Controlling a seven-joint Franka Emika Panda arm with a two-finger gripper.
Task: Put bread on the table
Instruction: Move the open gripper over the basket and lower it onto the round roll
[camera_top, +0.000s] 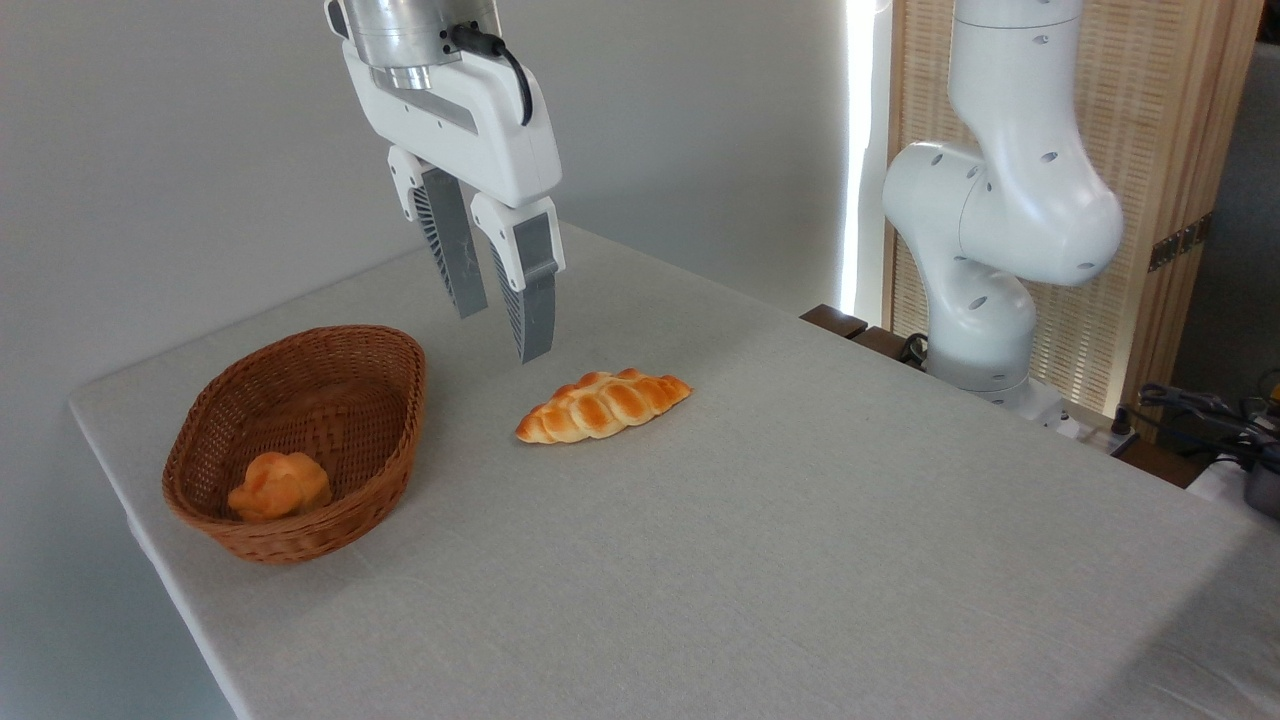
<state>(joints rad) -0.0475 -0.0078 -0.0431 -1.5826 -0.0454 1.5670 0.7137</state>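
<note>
Below and well to the left of the jaws, the bread (279, 485) lies at the near end of the wicker basket (385, 345), not yet on the table (800, 520). The gripper (500, 325) hangs empty, its 2 fingers wide apart, just up-left of a braided loaf (603, 404). To do this well, I judge it should travel left, stay wide open, descend inside the rim without clipping it, and close gently around the bun's lumpy middle.
</note>
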